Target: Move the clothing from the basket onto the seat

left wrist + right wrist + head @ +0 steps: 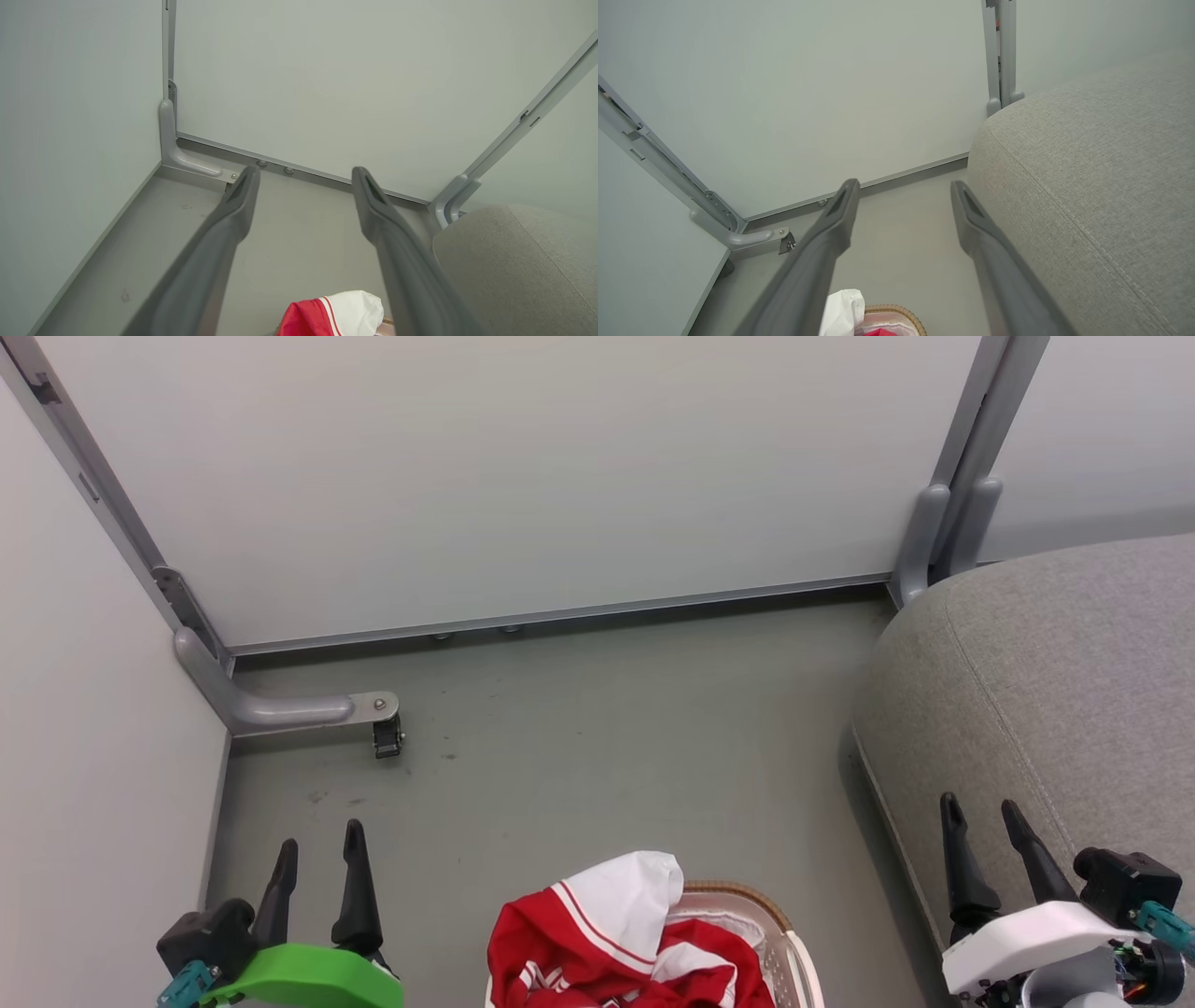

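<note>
Red clothing [607, 943] with white panels and striped trim is heaped in the white basket [794, 952] with a brown rim, at the bottom middle of the head view. A corner of the clothing [336, 315] shows between my left fingers, and the clothing [843, 310] and basket rim [896, 311] show low in the right wrist view. The grey seat [1046, 709] fills the right side, and the seat [1101, 186] lies close beside my right fingers. My left gripper [317, 845] is open and empty left of the basket. My right gripper [980, 817] is open and empty over the seat's edge.
Pale partition walls [523, 476] close off the far and left sides. A grey metal foot with a small caster [383, 733] juts onto the floor at the left corner. Twin metal posts [952, 532] stand by the seat's far end. Grey floor [607, 737] stretches beyond the basket.
</note>
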